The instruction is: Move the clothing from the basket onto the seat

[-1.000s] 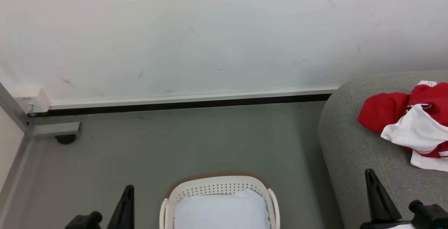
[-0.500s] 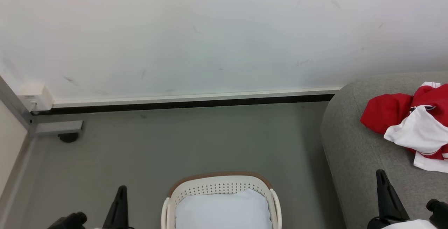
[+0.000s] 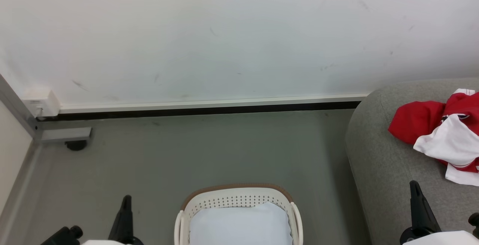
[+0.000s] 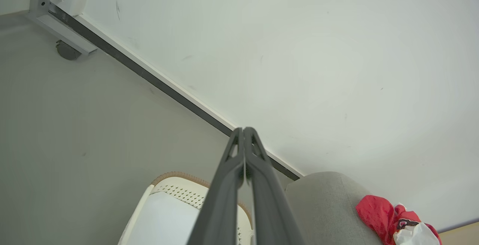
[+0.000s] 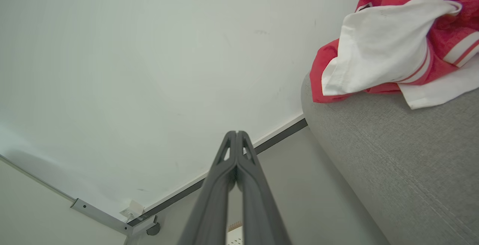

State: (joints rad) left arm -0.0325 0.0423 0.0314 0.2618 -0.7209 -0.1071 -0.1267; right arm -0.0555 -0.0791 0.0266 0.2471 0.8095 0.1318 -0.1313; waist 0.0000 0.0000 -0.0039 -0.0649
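Both empty and pressed together, the left end effector [image 4: 243,129] and right end effector [image 5: 236,132] are swinging out wider than before. The clothes [image 3: 411,125] are lying on the sofa [image 3: 381,159] at 3 o'clock; the basket [image 3: 235,196] at 6 o'clock is looking emptied.

Shows the right gripper [image 5: 237,132], fingers pressed together, rising from bottom centre against a white wall [image 5: 149,50]. Places the red-and-white clothing [image 5: 393,43] at upper right, crumpled on the rounded edge of the grey seat [image 5: 393,170]. Includes a dark baseboard strip [image 5: 278,134] above the grey floor [image 5: 299,192].
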